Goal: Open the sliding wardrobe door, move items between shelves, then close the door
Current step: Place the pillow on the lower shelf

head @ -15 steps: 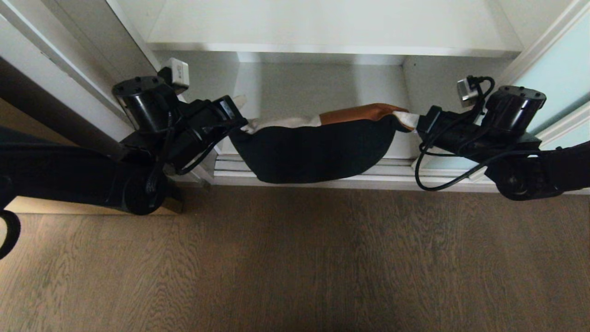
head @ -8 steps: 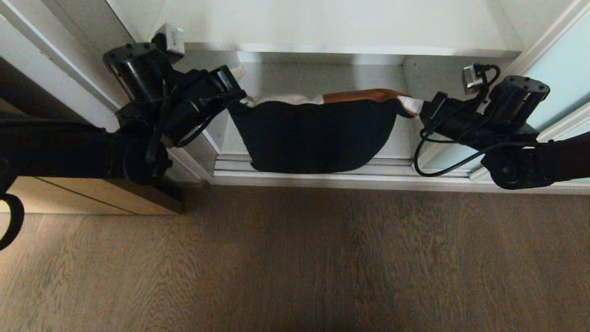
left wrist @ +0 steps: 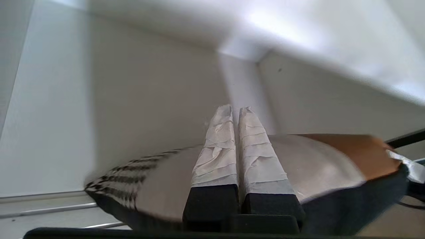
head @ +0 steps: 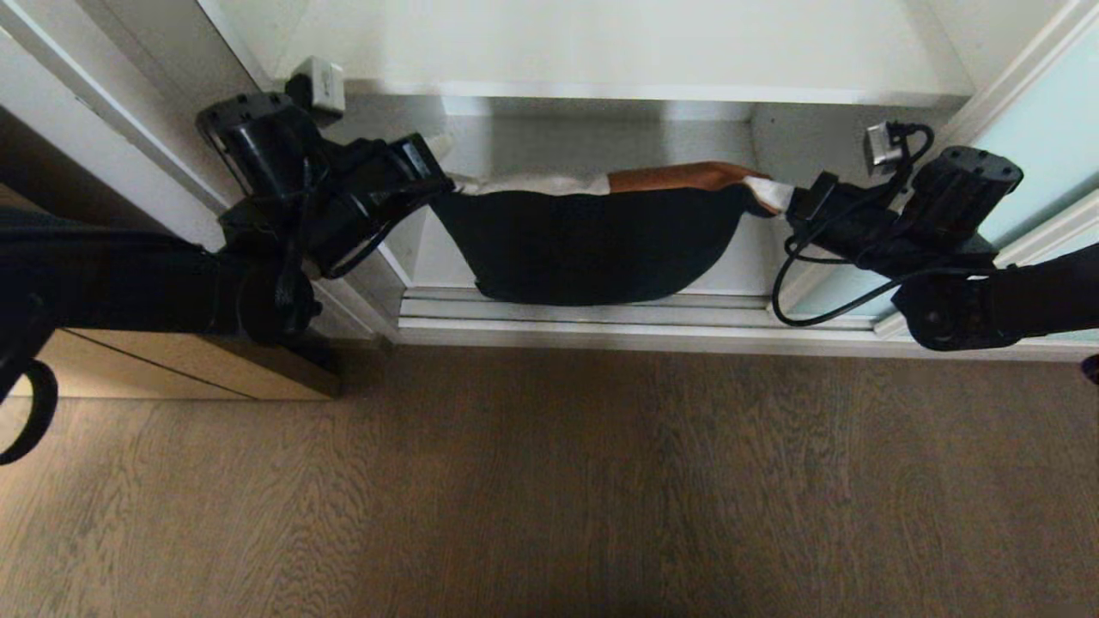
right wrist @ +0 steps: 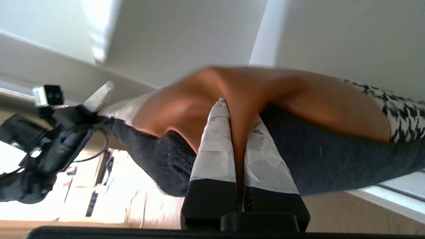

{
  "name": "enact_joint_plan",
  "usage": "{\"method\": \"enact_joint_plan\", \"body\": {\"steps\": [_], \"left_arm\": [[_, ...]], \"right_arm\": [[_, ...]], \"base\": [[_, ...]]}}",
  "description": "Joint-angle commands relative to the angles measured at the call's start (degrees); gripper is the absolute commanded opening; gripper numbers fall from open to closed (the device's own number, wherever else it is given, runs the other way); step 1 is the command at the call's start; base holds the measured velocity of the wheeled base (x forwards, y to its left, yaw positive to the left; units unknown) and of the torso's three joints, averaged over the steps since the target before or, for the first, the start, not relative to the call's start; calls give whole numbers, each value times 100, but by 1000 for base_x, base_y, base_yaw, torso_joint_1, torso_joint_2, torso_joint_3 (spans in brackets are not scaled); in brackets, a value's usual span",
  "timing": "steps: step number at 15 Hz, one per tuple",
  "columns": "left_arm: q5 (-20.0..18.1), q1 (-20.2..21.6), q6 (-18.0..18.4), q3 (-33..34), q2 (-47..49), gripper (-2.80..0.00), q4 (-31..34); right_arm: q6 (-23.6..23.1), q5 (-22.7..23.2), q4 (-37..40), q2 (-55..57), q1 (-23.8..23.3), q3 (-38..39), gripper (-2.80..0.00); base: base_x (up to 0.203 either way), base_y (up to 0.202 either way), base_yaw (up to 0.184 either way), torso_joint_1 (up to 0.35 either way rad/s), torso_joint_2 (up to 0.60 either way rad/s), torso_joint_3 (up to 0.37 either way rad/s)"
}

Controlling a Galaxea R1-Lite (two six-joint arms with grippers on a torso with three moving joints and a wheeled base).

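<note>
One cushion (head: pixel 592 245) hangs between two grippers in front of the wardrobe's low opening, its navy back sagging just above the bottom track. The left gripper (head: pixel 446 182) and right gripper (head: pixel 767 194) each pinch a corner. One white shelf (head: pixel 601 86) shows above; a lower one is probably behind.

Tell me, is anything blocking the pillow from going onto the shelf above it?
Nothing visible blocks it. The cushion hangs between the left gripper and right gripper, below the upper shelf, whose front edge juts overhead; its top looks bare.
</note>
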Motion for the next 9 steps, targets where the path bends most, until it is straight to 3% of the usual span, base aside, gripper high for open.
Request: {"method": "enact_joint_plan", "body": {"steps": [1,4,7,9], "left_arm": [[-130,147,-10,230,734,-280,-651],[-309,389,74,321,1532,-280,-1173],[-583,453,35,597,1383,-280,-1227],[-704,453,-69,396,1255,-280,-1080]], "right_arm": [[24,62,-212,904,-14,-246,-280],[19,235,-512,1624,-85,-581,-280],[10,390,-661,1550,-145,-249,-280],[27,496,-1220,1481,-150,-32,-280]], "base": [[0,0,0,0,0,0],[0,0,0,0,0,0],[0,0,0,0,0,0],[0,0,0,0,0,0]]}}
